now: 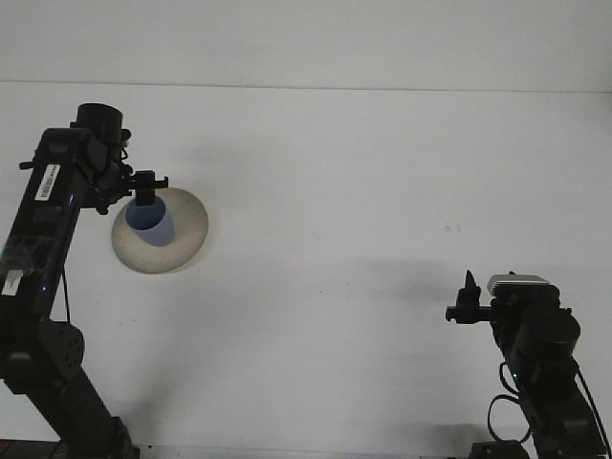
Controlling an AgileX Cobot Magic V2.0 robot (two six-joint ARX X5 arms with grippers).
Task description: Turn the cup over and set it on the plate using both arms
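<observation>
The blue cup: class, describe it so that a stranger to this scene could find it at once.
Start at the white table and look to its left side, where a round beige plate lies. The blue cup stands on that plate, just below the left gripper. It is the only blue thing on the table.

Blue cup [151,223] stands upright on the beige plate [184,239].

Cup [150,222]: I see it standing on the plate [187,232], far left of the counter [363,191].
Left hand [145,189]: just above the cup's rim.
Right hand [465,306]: near right, well apart from both.
</observation>
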